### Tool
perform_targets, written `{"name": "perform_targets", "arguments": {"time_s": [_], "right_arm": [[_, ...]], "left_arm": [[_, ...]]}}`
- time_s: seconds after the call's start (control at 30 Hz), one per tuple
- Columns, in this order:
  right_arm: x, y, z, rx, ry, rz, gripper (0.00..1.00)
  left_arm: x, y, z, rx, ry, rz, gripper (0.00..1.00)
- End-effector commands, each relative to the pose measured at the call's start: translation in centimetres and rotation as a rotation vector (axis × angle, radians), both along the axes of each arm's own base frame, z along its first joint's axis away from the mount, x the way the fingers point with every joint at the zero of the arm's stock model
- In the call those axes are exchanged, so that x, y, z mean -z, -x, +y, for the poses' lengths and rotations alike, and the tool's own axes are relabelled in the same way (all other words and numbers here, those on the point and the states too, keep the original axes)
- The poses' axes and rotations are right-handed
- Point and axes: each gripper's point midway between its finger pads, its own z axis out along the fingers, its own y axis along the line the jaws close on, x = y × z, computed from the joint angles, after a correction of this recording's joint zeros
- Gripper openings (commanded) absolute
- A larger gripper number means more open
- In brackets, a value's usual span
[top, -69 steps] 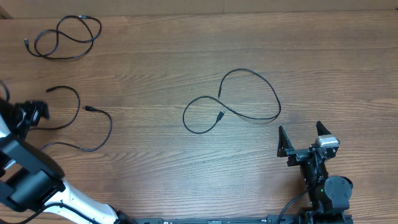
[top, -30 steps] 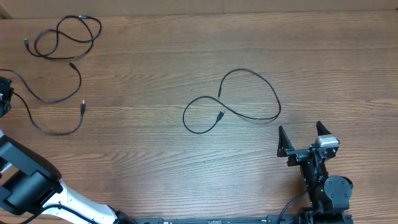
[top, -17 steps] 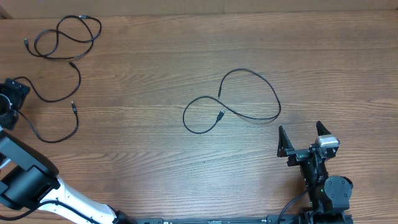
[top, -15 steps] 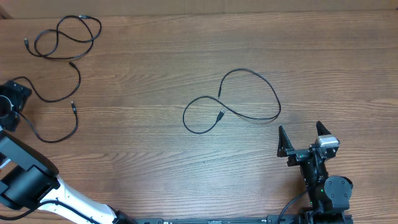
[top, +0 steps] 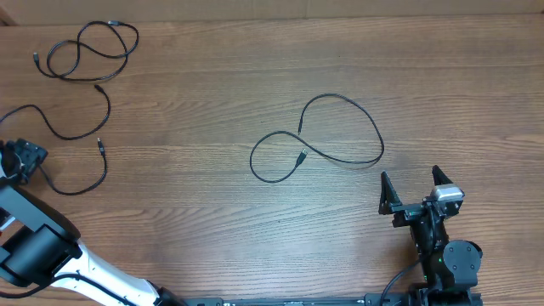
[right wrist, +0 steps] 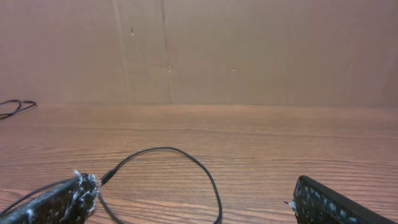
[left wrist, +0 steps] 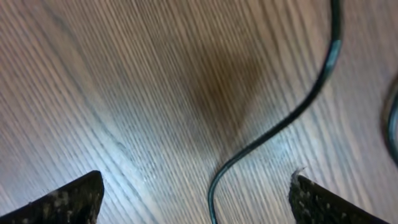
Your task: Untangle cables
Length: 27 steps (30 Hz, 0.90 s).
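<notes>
The table (top: 204, 229) of wood grain fills the overhead view. At its near right edge the right gripper (top: 409, 175) rests with its jaws spread wide and nothing between them, and the middle cable (top: 339, 96) lies looped just ahead of it. At the left edge the left gripper (top: 21, 161) hangs low over the wood, released, its fingers (left wrist: 68, 199) wide apart. The left cable (top: 108, 106) lies loose between them, touching neither. The third cable (top: 79, 46) lies coiled in the far left corner, near the left cable's end.
</notes>
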Motion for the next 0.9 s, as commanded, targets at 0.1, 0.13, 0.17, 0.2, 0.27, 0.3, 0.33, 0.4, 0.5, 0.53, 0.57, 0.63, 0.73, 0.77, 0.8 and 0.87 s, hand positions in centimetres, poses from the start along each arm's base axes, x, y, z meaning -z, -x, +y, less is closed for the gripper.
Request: {"name": "perform_targets", "arguments": {"time_s": [0.1,0.13,0.17,0.2,0.27,0.3,0.33,0.4,0.5,0.53,0.57,0.63,0.73,0.77,0.8,0.87], "right_arm": [[0.3,0.0,0.2,-0.007,0.001,0.000,1.00],[0.3,0.0,0.2,-0.007,0.001,0.000,1.00],[0.3,0.0,0.2,-0.007,0.001,0.000,1.00],[0.3,0.0,0.2,-0.007,0.001,0.000,1.00],[0.3,0.0,0.2,-0.007,0.001,0.000,1.00],[0.3,0.0,0.2,-0.007,0.001,0.000,1.00],[0.3,0.0,0.2,-0.007,0.001,0.000,1.00],[0.3,0.0,0.2,-0.007,0.001,0.000,1.00],[0.3,0.0,0.2,-0.007,0.001,0.000,1.00],[0.3,0.0,0.2,-0.007,0.001,0.000,1.00],[0.3,0.0,0.2,-0.007,0.001,0.000,1.00],[0.3,0.0,0.2,-0.007,0.001,0.000,1.00],[0.3,0.0,0.2,-0.007,0.001,0.000,1.00],[0.3,0.0,0.2,-0.007,0.001,0.000,1.00],[0.3,0.0,0.2,-0.007,0.001,0.000,1.00],[0.3,0.0,0.2,-0.007,0.001,0.000,1.00]], "left_arm": [[1.0,-3.0,-1.3,0.178,0.044,-0.121,0.96],[1.2,-3.2,-1.3,0.181,0.047,-0.131,0.96],[1.4,-3.3,-1.3,0.182,0.050,-0.133,0.96],[1.8,-3.3,-1.3,0.182,0.050,-0.133,0.93],[2.6,-3.6,-1.1,0.183,0.054,-0.134,0.87],[2.9,-3.6,-1.1,0.183,0.057,-0.132,0.86],[3.6,-3.6,-1.1,0.182,0.065,-0.125,0.83],[4.8,-3.5,-1.2,0.181,0.083,-0.112,0.76],[6.4,-3.3,-1.5,0.179,0.114,-0.097,0.61],[6.6,-3.4,-1.7,0.181,0.123,-0.101,0.50],[6.7,-3.6,-1.7,0.183,0.127,-0.110,0.39],[6.6,-3.9,-1.6,0.141,0.131,-0.134,0.21],[6.0,-4.7,-1.7,0.050,0.157,-0.191,0.11],[5.8,-5.2,-1.9,0.029,0.180,-0.222,0.10],[5.5,-5.8,-2.2,0.004,0.209,-0.261,0.09],[4.7,-7.4,-3.1,-0.067,0.293,-0.362,0.04]]}}
